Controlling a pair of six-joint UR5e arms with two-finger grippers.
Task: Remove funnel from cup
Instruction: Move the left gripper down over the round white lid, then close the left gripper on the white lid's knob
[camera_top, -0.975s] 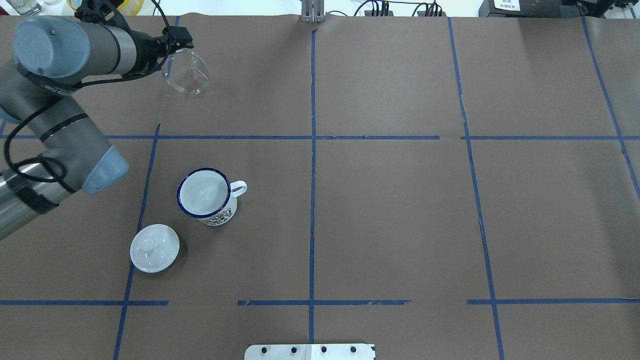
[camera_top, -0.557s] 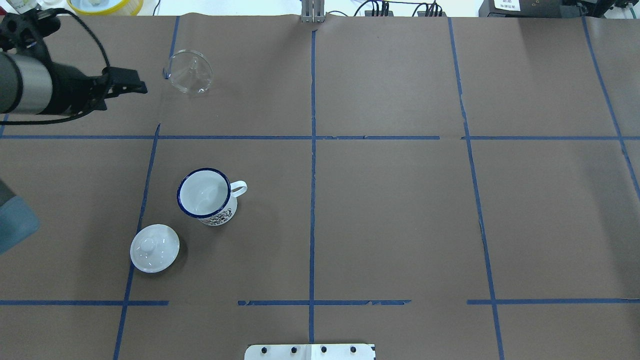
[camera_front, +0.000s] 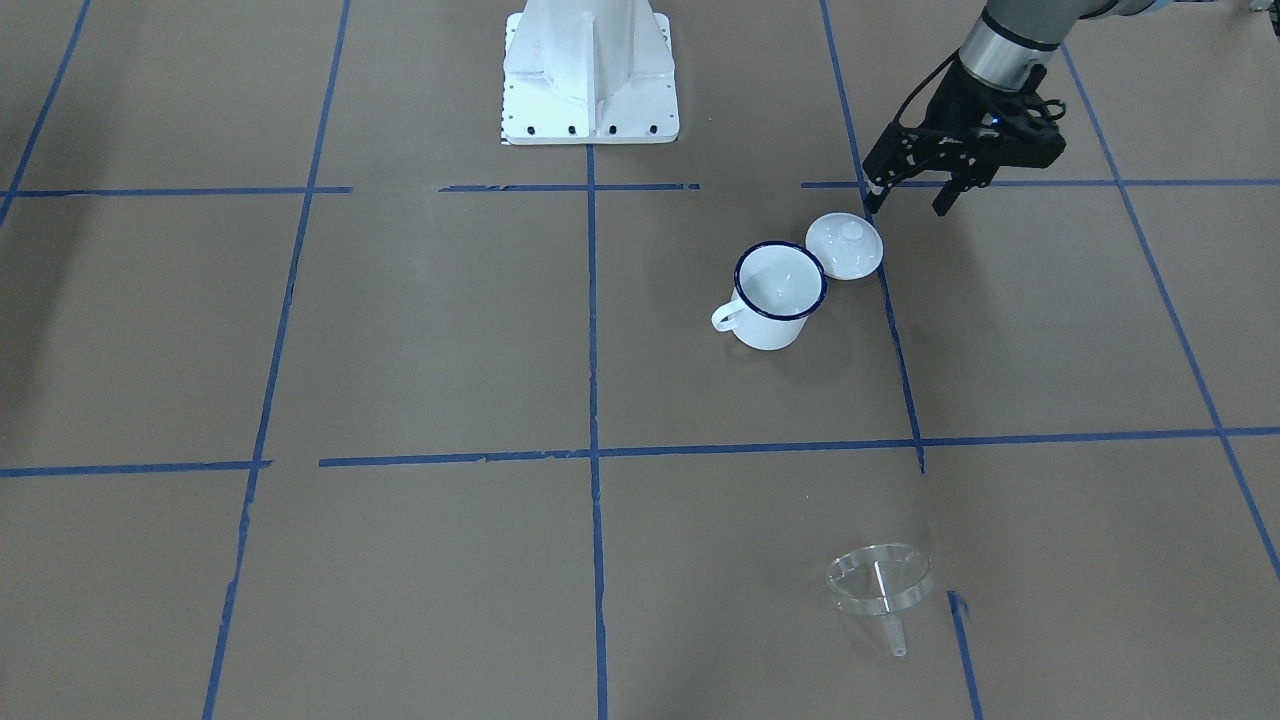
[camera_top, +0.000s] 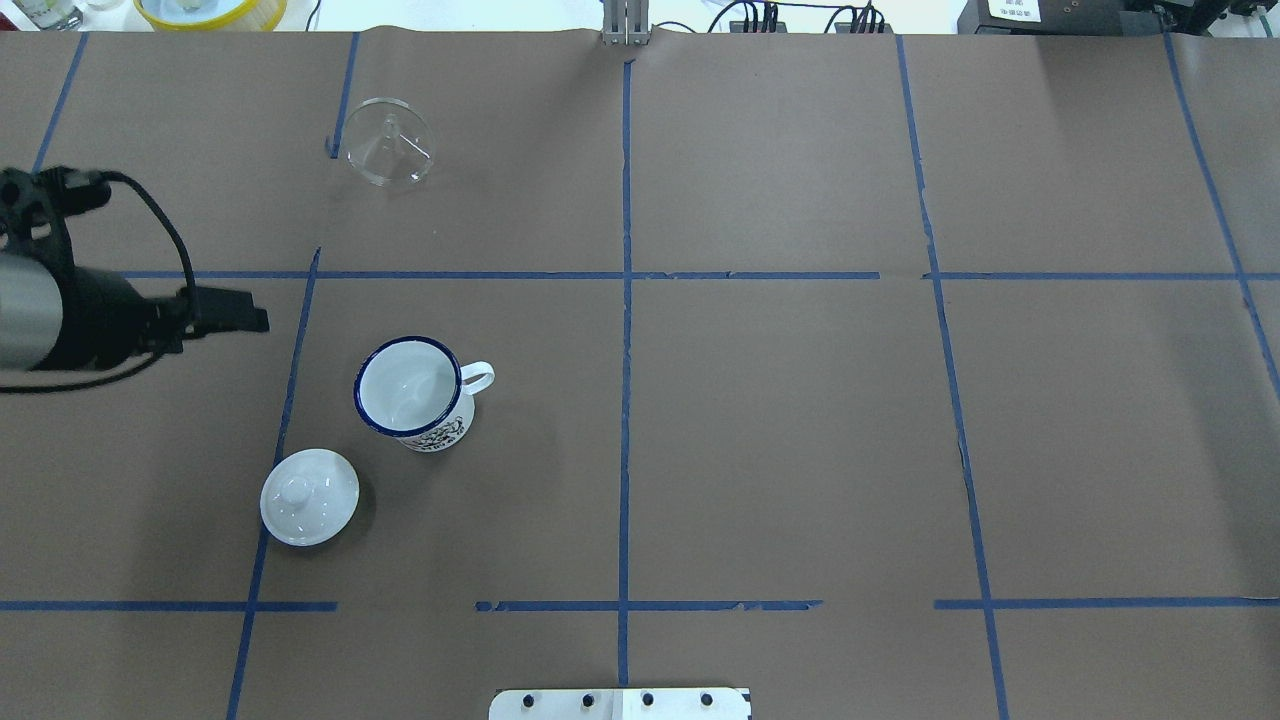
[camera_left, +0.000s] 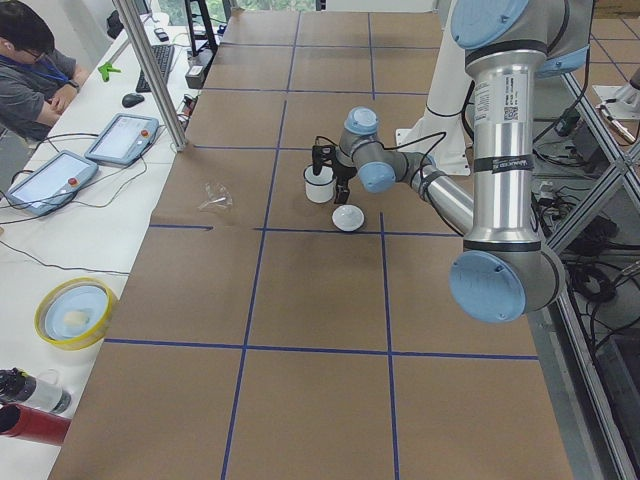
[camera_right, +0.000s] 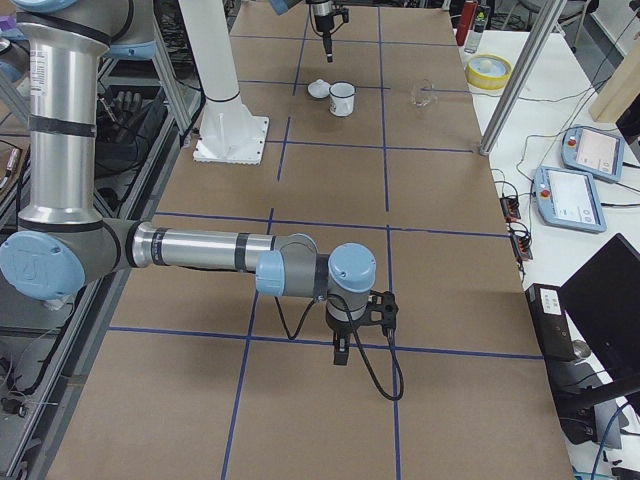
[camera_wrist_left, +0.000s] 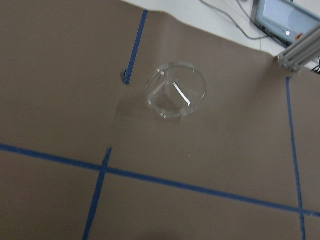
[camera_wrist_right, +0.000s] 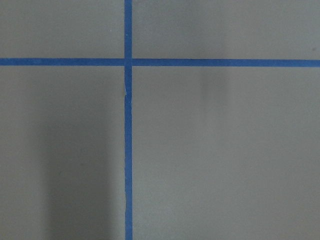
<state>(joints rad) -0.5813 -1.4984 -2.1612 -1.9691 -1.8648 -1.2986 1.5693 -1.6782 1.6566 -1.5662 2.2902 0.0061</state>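
The clear funnel (camera_top: 390, 155) lies tilted on the table at the far left, well apart from the cup; it also shows in the front view (camera_front: 880, 585) and the left wrist view (camera_wrist_left: 175, 90). The white cup with a blue rim (camera_top: 410, 390) stands upright with nothing in it (camera_front: 778, 295). My left gripper (camera_front: 905, 195) (camera_top: 255, 318) is open and holds nothing, above the table to the left of the cup. My right gripper (camera_right: 340, 345) shows only in the exterior right view, far from these things, and it is open.
A white round lid with a knob (camera_top: 310, 497) lies beside the cup, on its near left (camera_front: 845, 245). The robot's base plate (camera_top: 620, 703) is at the near edge. A yellow bowl (camera_top: 210, 10) and tablets (camera_left: 120, 135) lie beyond the far edge.
My left gripper has drawn back from the funnel toward the robot. The funnel has stayed on the table at the far left.
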